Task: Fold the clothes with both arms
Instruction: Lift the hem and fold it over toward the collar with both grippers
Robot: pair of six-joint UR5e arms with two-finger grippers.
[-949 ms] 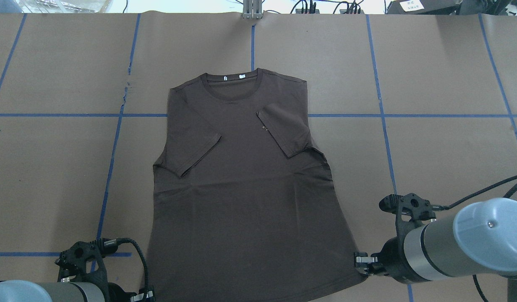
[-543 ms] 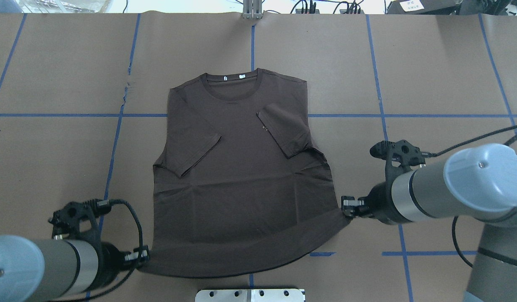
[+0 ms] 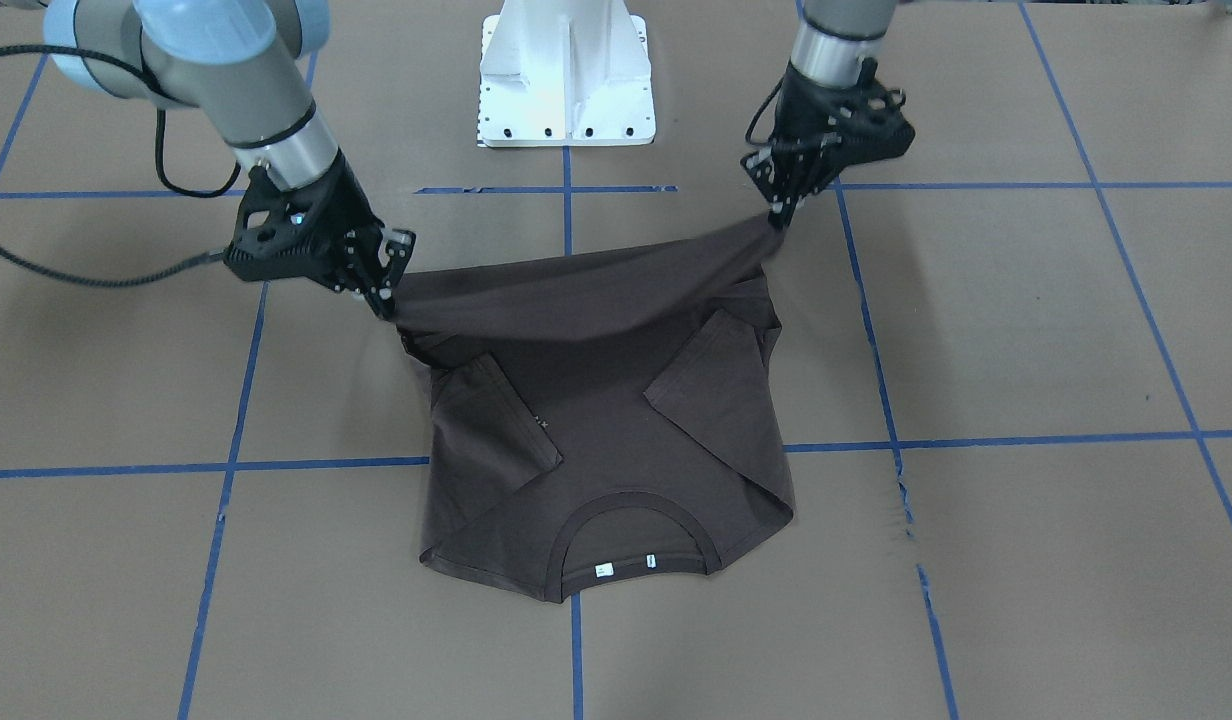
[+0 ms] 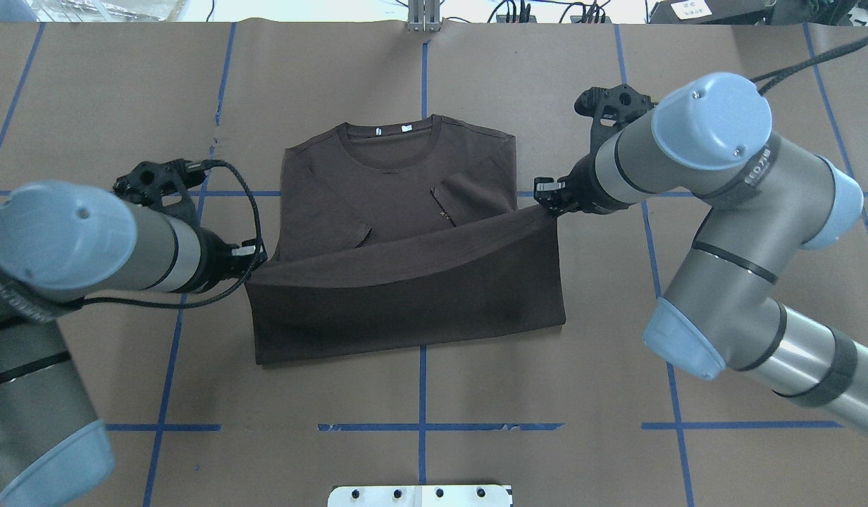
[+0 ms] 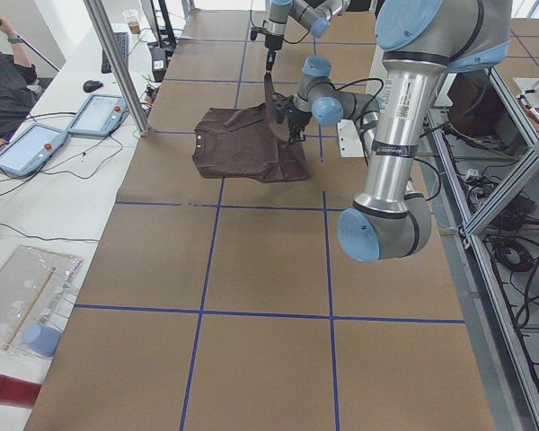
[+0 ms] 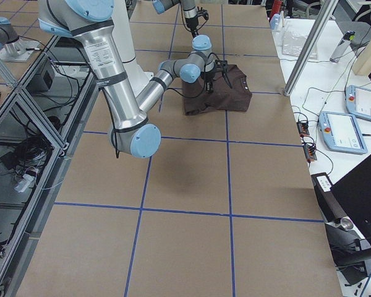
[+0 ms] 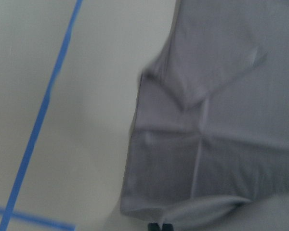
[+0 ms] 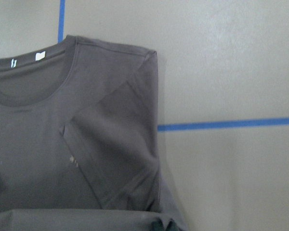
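The dark brown T-shirt (image 4: 406,310) lies collar-away from me on the brown paper table, with both sleeves folded inward. Its bottom hem is lifted and stretched between the two grippers over the chest. My left gripper (image 4: 258,255) is shut on the hem's left corner, and my right gripper (image 4: 545,196) is shut on the right corner. In the front-facing view the left gripper (image 3: 781,215) and right gripper (image 3: 386,300) hold the hem taut above the T-shirt (image 3: 606,430). The collar (image 3: 636,530) with its white labels lies flat. The right wrist view shows the T-shirt (image 8: 62,144) below.
The white mounting pedestal (image 3: 566,80) stands at my side of the table. Blue tape lines (image 4: 420,427) grid the paper. A metal post (image 4: 423,21) stands at the far edge. In the left side view a person (image 5: 4,81) sits by tablets (image 5: 27,148).
Both grippers have carried the hem up and away from me toward the collar. The shirt's lower half now doubles over itself, with the fold line near the table's middle.
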